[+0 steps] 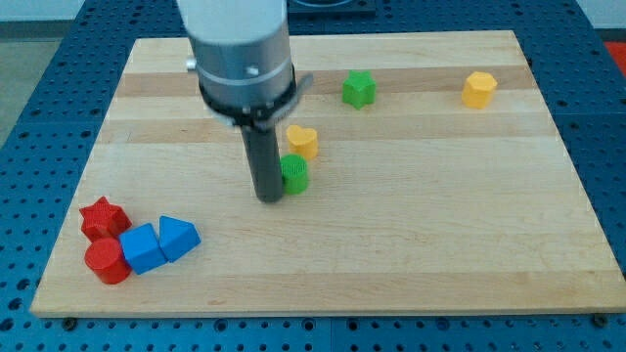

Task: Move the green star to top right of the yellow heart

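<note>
The green star (359, 88) lies near the view's top, right of centre. The yellow heart (302, 141) lies below and to the left of it, near the board's middle. A green round block (294, 174) sits just below the heart, almost touching it. My tip (269, 198) is at the end of the dark rod, right beside the green round block on its left, and below-left of the yellow heart. The green star is well apart from my tip, up and to the right.
A yellow hexagon-like block (479, 89) lies at the top right. At the bottom left are a red star (102, 217), a red cylinder (106, 261), a blue cube (143, 247) and a blue triangular block (177, 237). The wooden board (440, 244) ends at blue table edges.
</note>
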{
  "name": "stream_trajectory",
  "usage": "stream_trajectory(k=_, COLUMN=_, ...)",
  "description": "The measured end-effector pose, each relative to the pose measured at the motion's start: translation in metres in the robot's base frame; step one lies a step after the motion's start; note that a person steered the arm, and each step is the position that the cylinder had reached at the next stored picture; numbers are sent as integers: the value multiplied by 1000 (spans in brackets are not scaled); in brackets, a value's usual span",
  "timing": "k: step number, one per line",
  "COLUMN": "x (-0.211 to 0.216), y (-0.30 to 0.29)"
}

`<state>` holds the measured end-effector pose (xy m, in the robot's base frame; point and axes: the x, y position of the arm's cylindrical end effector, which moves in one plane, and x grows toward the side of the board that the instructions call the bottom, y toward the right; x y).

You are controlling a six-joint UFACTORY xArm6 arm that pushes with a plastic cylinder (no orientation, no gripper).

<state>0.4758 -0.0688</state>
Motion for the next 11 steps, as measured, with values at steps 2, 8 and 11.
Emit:
stream_trajectory(k=2, x=-5, y=0)
stream_trajectory(k=8, x=-284, y=160)
stream_trajectory(k=11, x=-253, y=132)
